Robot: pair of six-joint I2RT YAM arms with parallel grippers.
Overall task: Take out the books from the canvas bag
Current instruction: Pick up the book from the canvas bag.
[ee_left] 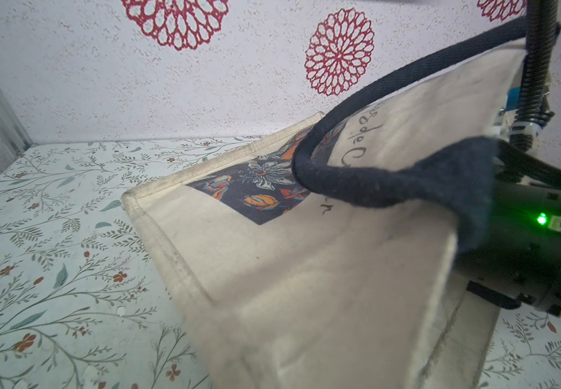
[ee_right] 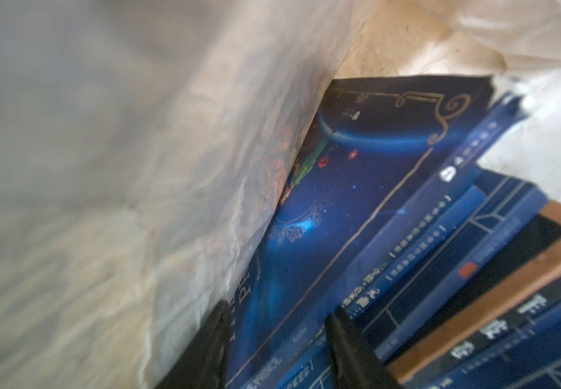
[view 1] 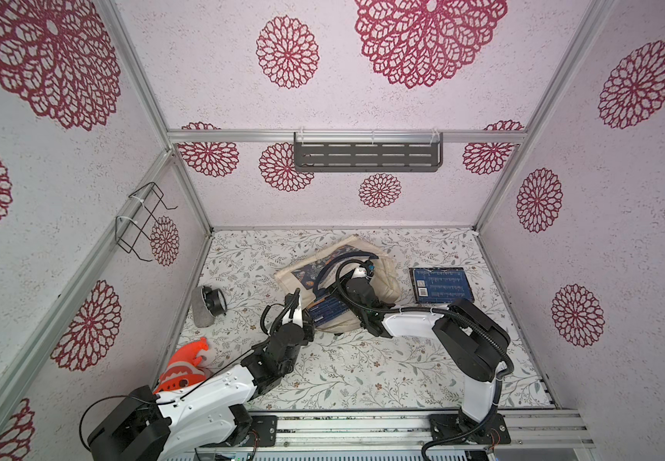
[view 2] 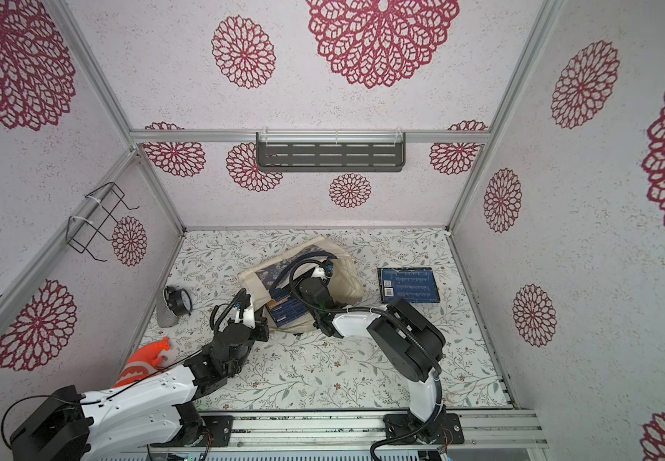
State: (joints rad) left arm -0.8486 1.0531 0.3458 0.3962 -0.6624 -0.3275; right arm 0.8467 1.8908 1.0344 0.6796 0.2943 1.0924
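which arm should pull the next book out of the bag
Right. The right gripper is inside the canvas bag, jaws straddling the Little Prince book; the left gripper is busy holding the bag's edge.

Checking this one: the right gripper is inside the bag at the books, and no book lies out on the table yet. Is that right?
Not quite. A book already lies on the table beside the bag, barcode side up, in both top views. The rest holds: the right gripper is inside the bag at the books, as the right wrist view shows.
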